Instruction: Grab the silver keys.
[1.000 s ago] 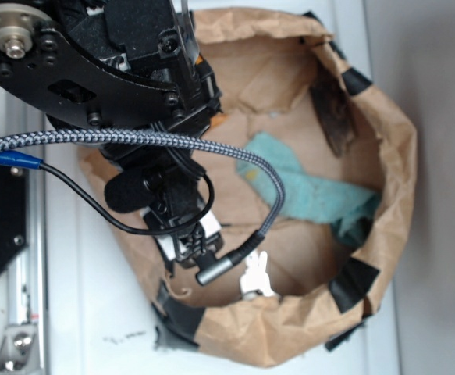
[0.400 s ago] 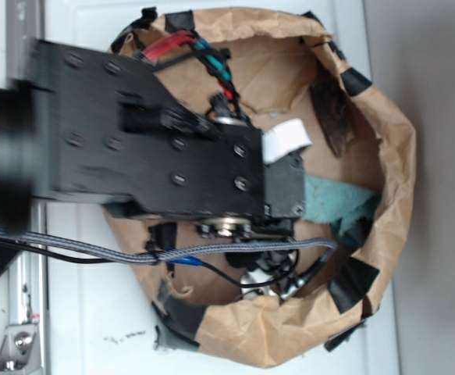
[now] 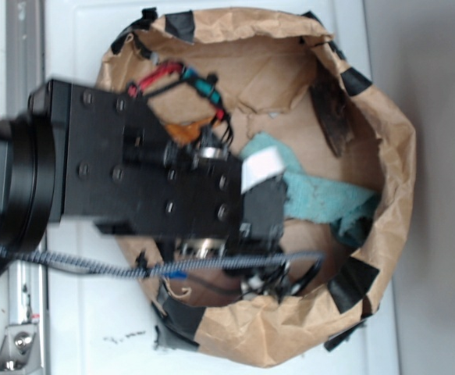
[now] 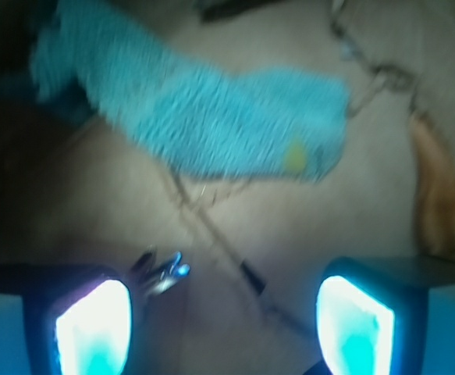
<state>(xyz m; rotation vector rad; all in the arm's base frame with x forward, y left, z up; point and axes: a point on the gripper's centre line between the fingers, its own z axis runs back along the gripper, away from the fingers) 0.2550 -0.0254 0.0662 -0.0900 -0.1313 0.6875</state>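
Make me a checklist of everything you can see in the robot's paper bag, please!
Surface: crumpled brown paper bag with black tape patches, on a white table.
Job's things: silver keys lie on the bag floor beside one finger, not gripped.
Clutter: teal cloth; orange-brown shell.
Grippers: gripper open, fingers wide apart.
Cables: braided grey cable crosses under the arm.
Surroundings: metal rail at the left.

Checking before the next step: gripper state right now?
Gripper: open, holding nothing. The silver keys lie on the paper bag floor just inside one finger pad.
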